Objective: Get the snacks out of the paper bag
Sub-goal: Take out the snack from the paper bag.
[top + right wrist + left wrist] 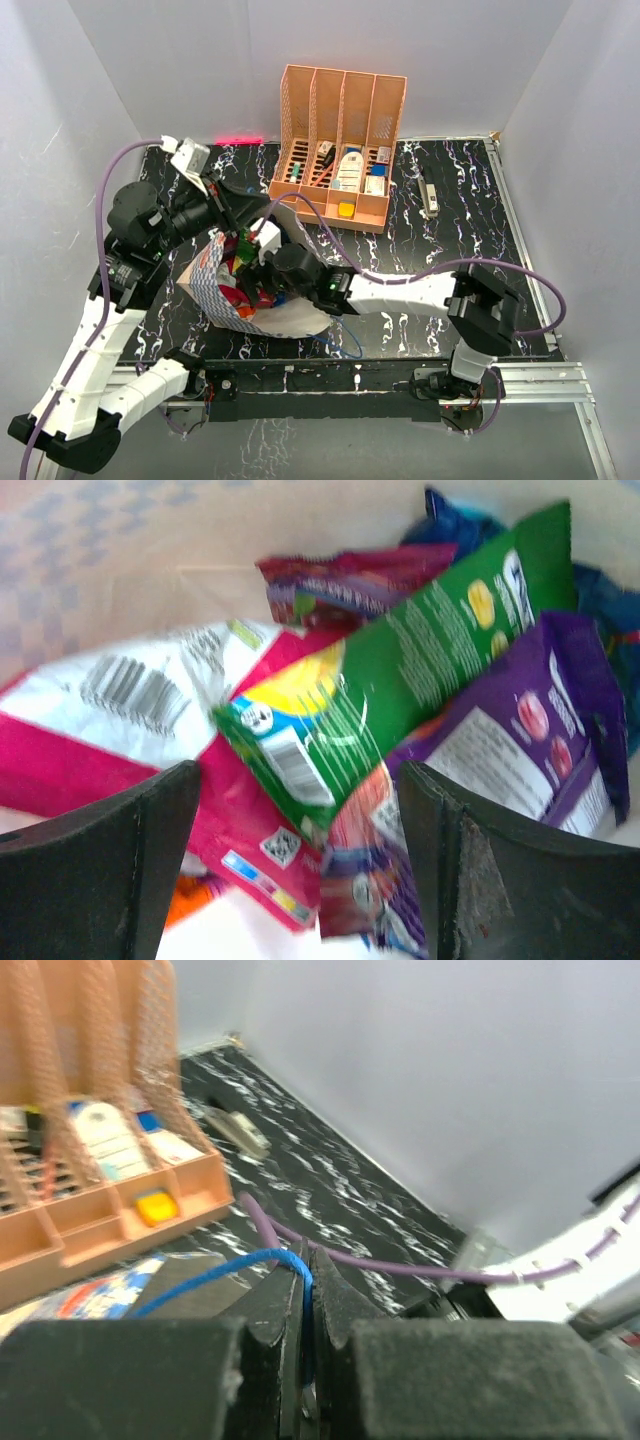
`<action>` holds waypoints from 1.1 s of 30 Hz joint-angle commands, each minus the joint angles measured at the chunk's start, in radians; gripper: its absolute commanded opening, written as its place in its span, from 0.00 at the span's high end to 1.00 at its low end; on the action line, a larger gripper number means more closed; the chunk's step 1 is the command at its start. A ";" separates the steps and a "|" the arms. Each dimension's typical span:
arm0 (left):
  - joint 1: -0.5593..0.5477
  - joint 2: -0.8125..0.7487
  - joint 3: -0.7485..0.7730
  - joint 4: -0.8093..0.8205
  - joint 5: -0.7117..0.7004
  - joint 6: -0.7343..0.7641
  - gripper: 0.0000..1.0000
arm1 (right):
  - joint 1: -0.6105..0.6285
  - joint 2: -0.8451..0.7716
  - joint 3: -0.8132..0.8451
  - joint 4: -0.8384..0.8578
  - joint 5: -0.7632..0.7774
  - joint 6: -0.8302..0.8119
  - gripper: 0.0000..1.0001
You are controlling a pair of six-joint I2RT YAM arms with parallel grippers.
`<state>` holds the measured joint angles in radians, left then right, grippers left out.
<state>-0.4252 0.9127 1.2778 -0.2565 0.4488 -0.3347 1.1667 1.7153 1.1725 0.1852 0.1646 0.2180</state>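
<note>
Snacks (400,680) all sit inside the paper bag (212,292), as far as I can see. No packet shows outside it in the overhead view.

- The bag lies on its side on the counter (450,225), front-left of centre, with its white inside showing. The orange organizer (340,150) stands well behind it.
- Left pincer (307,1290): clamped on the blue string handle (225,1268), the cord pinched between the pads. I judge it is holding the mouth up.
- Right pincer (300,810): fingers spread wide and reaching into the bag, with nothing between them. Under it lie a green packet (430,650), a purple packet (530,730), a pink-and-white packet (110,730) and a dark red one behind, all overlapping.

Progress, my reading: nothing is out yet and the first grasp is not made. The whole pile remains to be lifted out, one packet at a time. The green packet on top looks the likeliest first pick.
</note>
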 commanded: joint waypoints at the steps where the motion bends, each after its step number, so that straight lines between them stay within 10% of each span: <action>1: -0.006 -0.078 -0.145 0.281 0.273 -0.234 1.00 | 0.000 -0.148 -0.102 -0.001 0.023 0.025 0.17; 11: -0.006 -0.181 -0.240 0.309 0.250 -0.336 1.00 | -0.011 -0.341 -0.288 0.093 0.021 0.041 0.24; 23: -0.006 -0.142 -0.164 0.312 0.208 -0.342 1.00 | -0.008 -0.085 -0.077 0.144 0.028 0.188 0.48; 33: -0.006 -0.137 -0.140 0.278 0.178 -0.322 1.00 | 0.049 -0.013 -0.021 0.052 0.166 0.165 0.43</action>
<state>-0.4274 0.7952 1.0847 -0.0189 0.6342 -0.6655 1.1999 1.6642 1.0828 0.2565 0.2401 0.3729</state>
